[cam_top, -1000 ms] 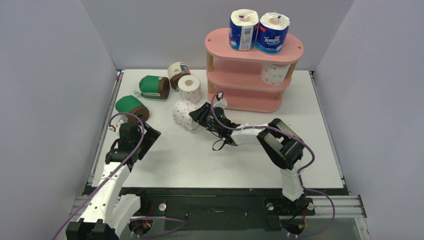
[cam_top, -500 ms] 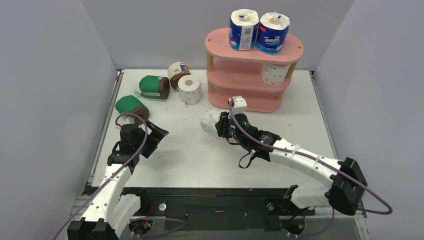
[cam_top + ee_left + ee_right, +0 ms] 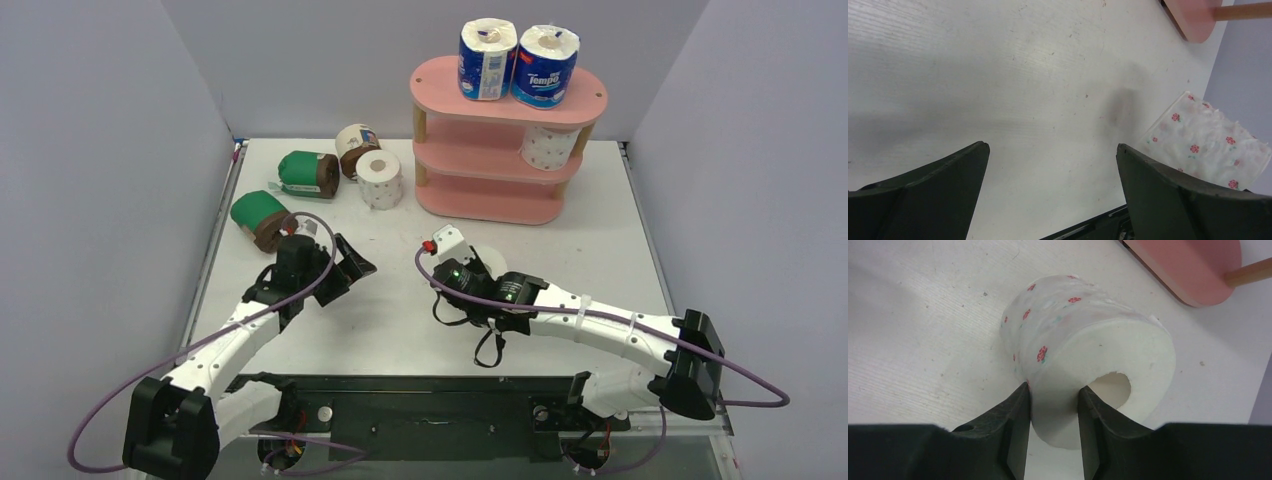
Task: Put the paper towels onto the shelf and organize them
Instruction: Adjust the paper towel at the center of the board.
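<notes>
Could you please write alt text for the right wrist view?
The right gripper pinches the wall of a white, pink-dotted paper roll over the white table. A corner of the pink shelf shows at upper right.

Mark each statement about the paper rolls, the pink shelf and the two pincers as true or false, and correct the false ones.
1. Two blue-and-white rolls stand on the top board of the shelf. True.
2. The left pincer grips a green-wrapped roll. False: the left pincer is open above the table and holds nothing.
3. The right pincer is shut on a held dotted roll, with one finger inside its core. True.
4. Three rolls sit on the shelf's middle board. False: only one shelved dotted roll shows there.
5. Two green-wrapped rolls lie on the table. True.
</notes>
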{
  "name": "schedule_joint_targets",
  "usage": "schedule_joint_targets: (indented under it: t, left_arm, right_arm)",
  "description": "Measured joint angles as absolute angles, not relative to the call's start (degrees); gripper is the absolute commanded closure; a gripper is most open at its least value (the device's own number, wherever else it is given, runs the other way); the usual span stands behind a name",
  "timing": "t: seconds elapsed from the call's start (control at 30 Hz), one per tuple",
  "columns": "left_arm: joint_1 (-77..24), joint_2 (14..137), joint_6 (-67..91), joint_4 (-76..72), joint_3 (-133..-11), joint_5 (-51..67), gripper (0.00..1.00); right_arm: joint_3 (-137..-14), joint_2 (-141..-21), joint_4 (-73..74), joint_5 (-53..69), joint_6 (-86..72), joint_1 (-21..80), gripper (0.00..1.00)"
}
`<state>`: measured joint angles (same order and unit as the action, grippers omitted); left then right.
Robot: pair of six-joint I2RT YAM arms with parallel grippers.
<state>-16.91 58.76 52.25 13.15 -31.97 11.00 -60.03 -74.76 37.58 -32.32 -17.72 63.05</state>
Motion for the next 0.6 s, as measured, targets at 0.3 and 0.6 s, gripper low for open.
schedule_joint_targets:
  t: [0.3, 0.6]
  left_arm:
    - [-20.6, 62.8, 50.7, 12.0, -33.9, 10.5, 0.0]
    - [-22.6, 65.3, 50.3, 10.7, -34.1, 10.3, 0.0]
  right_arm:
    - [-60.8, -78.4, 38.2, -31.4, -14.7, 63.1, 0.76]
    - [-59.5, -79.4, 36.3, -26.1, -14.1, 62.5, 0.69]
